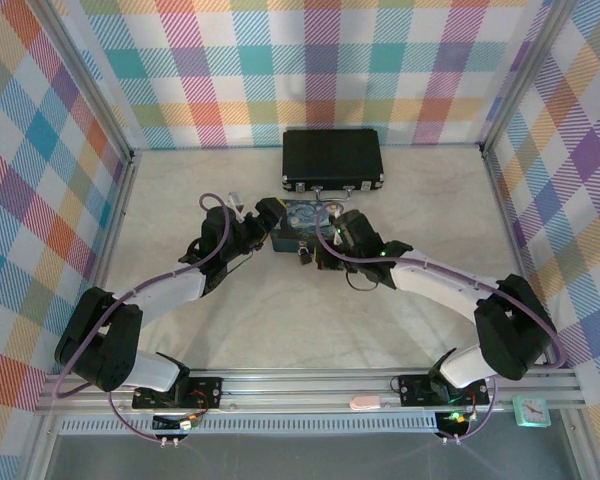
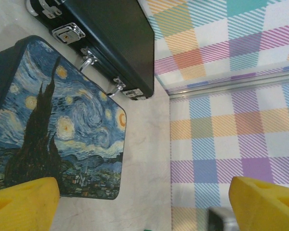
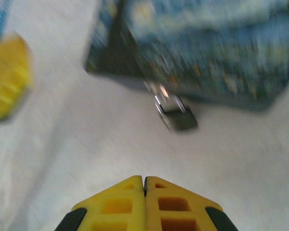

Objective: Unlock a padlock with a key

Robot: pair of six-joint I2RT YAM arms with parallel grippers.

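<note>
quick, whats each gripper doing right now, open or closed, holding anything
Left gripper: open wide, nothing between its jaws.
Right gripper: shut tight; whether it pinches anything cannot be told.

Just ahead of your right gripper (image 3: 144, 179) the padlock (image 3: 176, 115) hangs from the latch on the tin's front. From your left gripper (image 2: 144, 207), the tin sits to the right — the briefcase (image 2: 111, 38) just beyond it.
</note>
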